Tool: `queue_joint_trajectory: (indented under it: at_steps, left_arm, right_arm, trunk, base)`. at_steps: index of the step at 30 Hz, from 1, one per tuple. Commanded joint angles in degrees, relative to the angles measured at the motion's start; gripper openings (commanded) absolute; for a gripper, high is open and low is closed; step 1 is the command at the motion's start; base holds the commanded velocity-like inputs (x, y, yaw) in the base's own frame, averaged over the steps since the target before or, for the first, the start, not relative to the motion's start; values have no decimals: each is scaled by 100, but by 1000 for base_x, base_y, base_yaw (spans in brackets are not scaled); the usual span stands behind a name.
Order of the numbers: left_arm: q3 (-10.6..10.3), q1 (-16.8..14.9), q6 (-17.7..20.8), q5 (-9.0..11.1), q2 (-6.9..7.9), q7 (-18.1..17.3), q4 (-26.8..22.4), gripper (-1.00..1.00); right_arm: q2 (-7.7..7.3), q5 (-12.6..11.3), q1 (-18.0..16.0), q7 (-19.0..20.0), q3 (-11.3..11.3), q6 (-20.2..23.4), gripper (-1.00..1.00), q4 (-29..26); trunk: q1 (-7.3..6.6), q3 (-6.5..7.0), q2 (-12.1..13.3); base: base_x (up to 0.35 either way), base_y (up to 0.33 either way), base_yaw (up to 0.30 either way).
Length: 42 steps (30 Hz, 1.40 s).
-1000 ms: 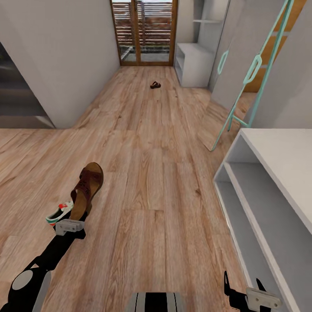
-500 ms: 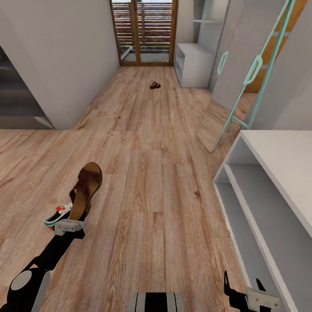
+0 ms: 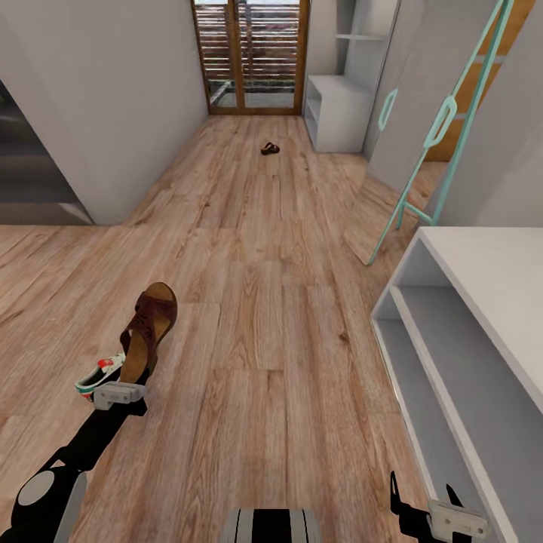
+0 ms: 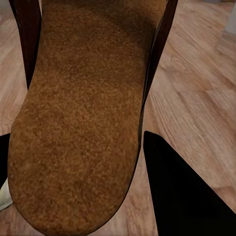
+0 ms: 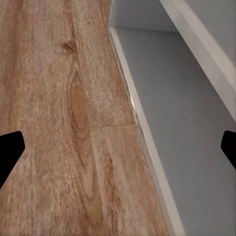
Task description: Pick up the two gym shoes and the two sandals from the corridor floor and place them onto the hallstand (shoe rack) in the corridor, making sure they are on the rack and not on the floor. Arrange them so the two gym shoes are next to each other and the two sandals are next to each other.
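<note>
You get bright, even, flat light with barely any shadow on the corridor floor (image 3: pixel 286 317), daylight glowing through the slatted door (image 3: pixel 250 53) at the far end, and your left wrist view is soft and blurry up close

Head view: high, facing forward and down along the corridor floor (image 3: pixel 256 317). Left wrist view: very close on a sandal (image 4: pixel 78 113) footbed. Right wrist view: close, over floor and hallstand (image 5: pixel 196 113) tier, both shared with head view.

A home corridor — plank floor (image 3: pixel 271 249), shoe rack (image 3: pixel 483 286), slatted door (image 3: pixel 250 53).
</note>
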Motion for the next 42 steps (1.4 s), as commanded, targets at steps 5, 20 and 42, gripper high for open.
queue_joint_trajectory:
  at_steps: [5, 20, 42]
  left_arm:
    - [4, 0, -8, -17, 2, 1, 0, -100]
    - [4, 0, -8, -19, 4, -1, 5, -100]
    - [2, 0, -8, -19, 4, -1, 20, -100]
  right_arm:
    - [0, 0, 0, 0, -4, 0, 100, 2]
    - [-1, 0, 0, 0, -6, 0, 100, 8]
    - [-1, 0, 0, 0, -6, 0, 100, 9]
  trunk:
    - [0, 0, 0]
    - [0, 0, 0]
    - [0, 0, 0]
  base:
    - [129, 0, 0]
    - [290, 0, 0]
    - [311, 0, 0]
